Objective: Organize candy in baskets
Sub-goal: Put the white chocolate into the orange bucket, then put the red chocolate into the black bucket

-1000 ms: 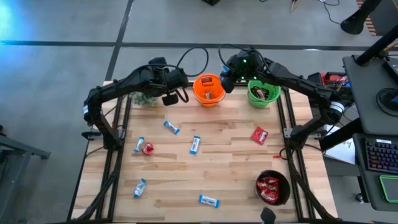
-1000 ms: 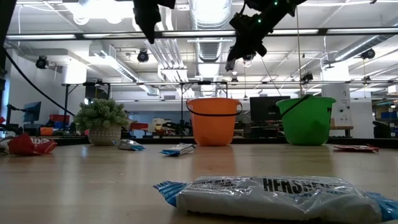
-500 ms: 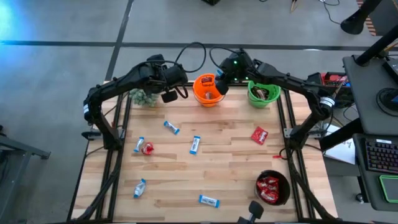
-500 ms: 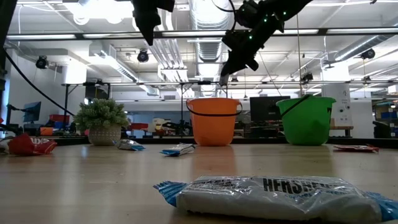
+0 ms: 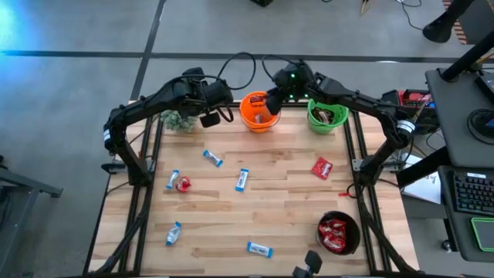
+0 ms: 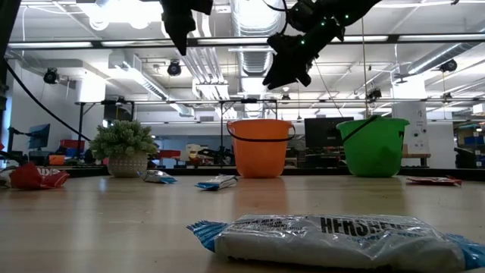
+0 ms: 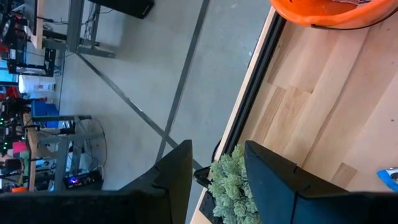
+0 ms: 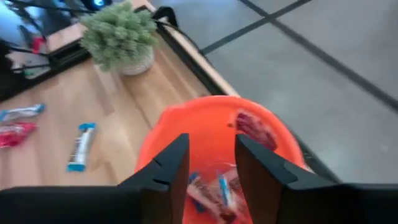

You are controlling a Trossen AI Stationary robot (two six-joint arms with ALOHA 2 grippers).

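My right gripper (image 8: 211, 163) hangs open over the orange basket (image 5: 258, 113), nothing between its fingers. Inside that basket lie a reddish sweet (image 8: 252, 128) and some blue-and-white ones (image 8: 222, 188). The green basket (image 5: 326, 116) stands to its right at the far edge and holds dark pieces. The black basket (image 5: 338, 234) at the near right holds red packets. Blue-and-white bars (image 5: 242, 179) and a red packet (image 5: 322, 167) lie loose on the table. My left gripper (image 7: 217, 169) waits open, high over the far left corner.
A small potted plant (image 5: 179, 121) stands at the far left corner, below my left gripper. More loose candy lies at the left (image 5: 177, 182) and near edge (image 5: 259, 249). Black frame rails run along the table's left and right sides. The table's middle right holds a loose red packet.
My right gripper has moved from between the orange and green baskets toward the table's left and down, and now hangs over the orange basket. In the low view its fingertips came to a point before and now stand apart: it has opened.
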